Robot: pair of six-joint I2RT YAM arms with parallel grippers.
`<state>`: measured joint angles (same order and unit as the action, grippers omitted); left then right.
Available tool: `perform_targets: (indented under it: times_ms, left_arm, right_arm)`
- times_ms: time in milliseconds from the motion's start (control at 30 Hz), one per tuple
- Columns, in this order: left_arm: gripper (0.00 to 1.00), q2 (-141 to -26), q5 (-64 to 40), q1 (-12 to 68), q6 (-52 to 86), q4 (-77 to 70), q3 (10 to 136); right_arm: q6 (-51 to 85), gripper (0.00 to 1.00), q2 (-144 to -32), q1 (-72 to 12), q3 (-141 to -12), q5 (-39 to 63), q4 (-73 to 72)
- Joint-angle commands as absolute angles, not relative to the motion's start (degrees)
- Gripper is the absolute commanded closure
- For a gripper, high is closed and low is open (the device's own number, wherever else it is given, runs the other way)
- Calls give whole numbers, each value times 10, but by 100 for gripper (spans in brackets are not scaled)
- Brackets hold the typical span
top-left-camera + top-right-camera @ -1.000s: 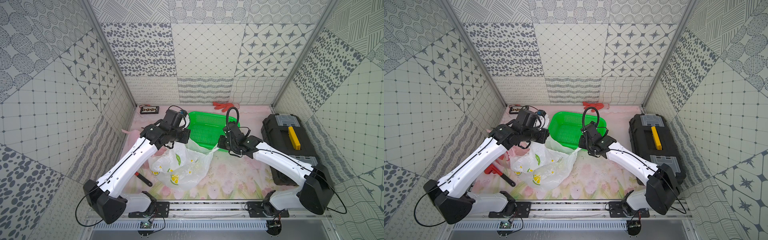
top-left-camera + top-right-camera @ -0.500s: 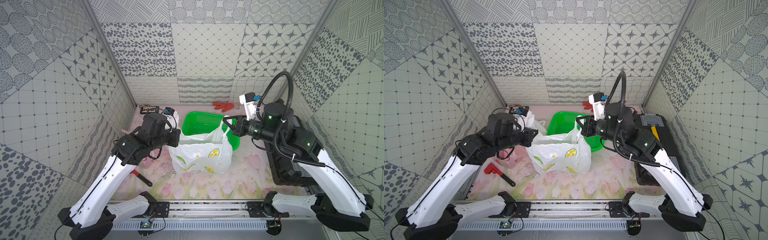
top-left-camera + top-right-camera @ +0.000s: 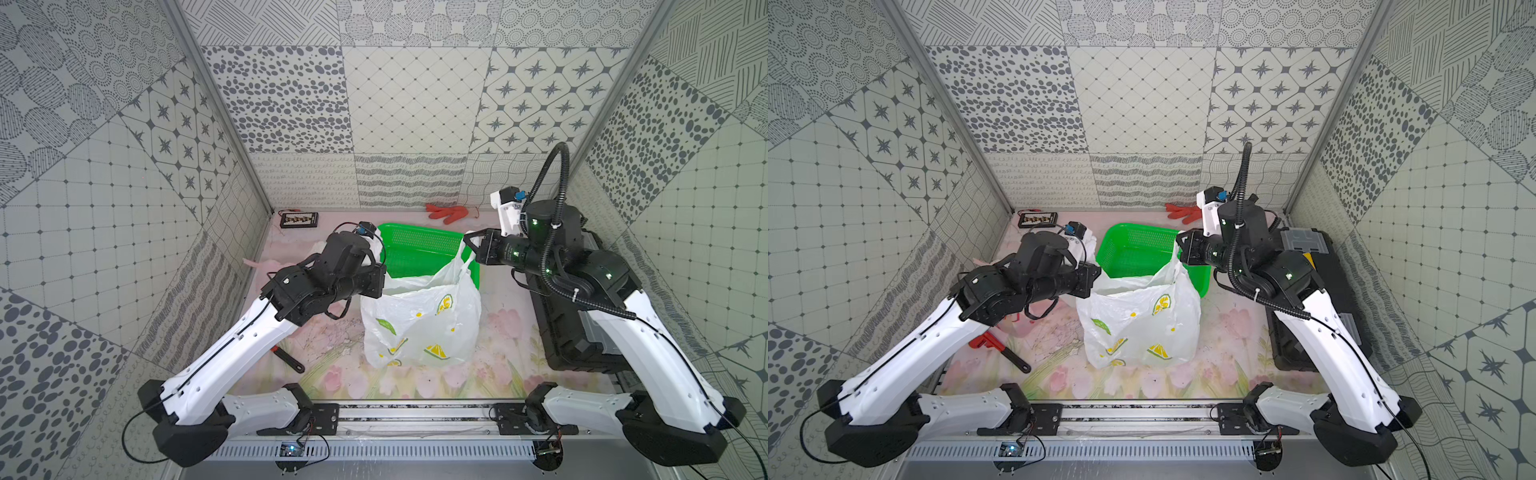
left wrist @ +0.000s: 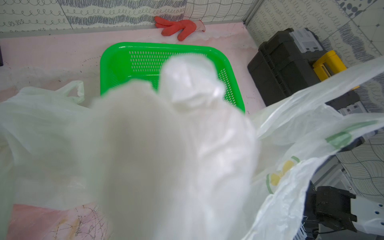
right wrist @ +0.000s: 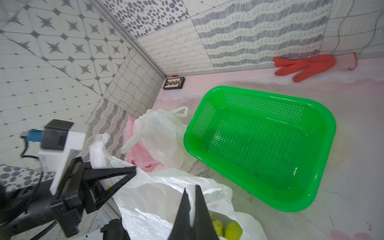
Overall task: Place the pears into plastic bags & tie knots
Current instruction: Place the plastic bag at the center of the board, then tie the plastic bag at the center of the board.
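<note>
Carrying surface: tabletop (image 3: 503, 328), covered by pale pink flower-printed sheet.
At back centre: green perforated rectangular plastic basket (image 3: 419, 249), set flat on sheet.
Against back wall: orange-red rubber glove (image 3: 451, 212), laid flat.
In back left corner: small black rectangular tray (image 3: 299, 219); contents too small to be told.
Along right side: black plastic toolbox with yellow handle (image 3: 1339, 286).
At front left: red-and-black wrench (image 3: 1009, 357), laid flat.
Left of basket: plain white plastic bag (image 5: 160, 133) and translucent pink plastic bag (image 5: 135, 153), slumped together, touching.
In front of basket: white lemon-printed plastic bag (image 3: 419, 328), base lifted off sheet.
</note>
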<state>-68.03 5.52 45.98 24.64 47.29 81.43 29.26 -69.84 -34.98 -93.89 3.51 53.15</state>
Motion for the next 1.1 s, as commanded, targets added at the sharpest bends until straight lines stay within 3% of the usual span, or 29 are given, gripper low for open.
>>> perform_targets:
  times_ms: [0,100,233,433,467,500,533,633,733,767,833,933,1067]
  left_arm:
    - [100,-712,95,463,253,411,828]
    - [100,-725,110,463,244,424,842]
    - [100,-736,132,454,240,444,841]
    - [100,-726,117,421,257,439,821]
    - [100,-726,114,418,255,438,820]
    - [100,-727,112,417,254,437,820]
    - [100,-728,111,416,252,438,820]
    - [100,-730,108,414,248,438,819]
    - [100,-733,101,412,246,429,813]
    - [100,-734,98,411,245,428,815]
    - [100,-738,96,409,241,429,819]
    - [100,-743,88,405,235,428,826]
    - [100,-758,77,401,228,437,841]
  right_arm:
    - [255,100,-710,-348,-943,-9,550]
    - [229,97,-712,-352,-971,-30,587]
    - [195,71,-697,-376,-986,-83,632]
    - [190,49,-687,-375,-984,-151,691]
    - [180,34,-700,-376,-995,-179,718]
    - [169,8,-710,-378,-1001,-206,736]
    - [159,2,-715,-380,-1004,-227,741]
    - [164,2,-696,-379,-966,-213,687]
    - [150,2,-638,-372,-864,-66,575]
    - [151,5,-618,-364,-831,-19,534]
    - [178,22,-611,-352,-813,50,500]
    - [213,32,-641,-367,-850,88,523]
    - [175,18,-640,-484,-875,-68,511]
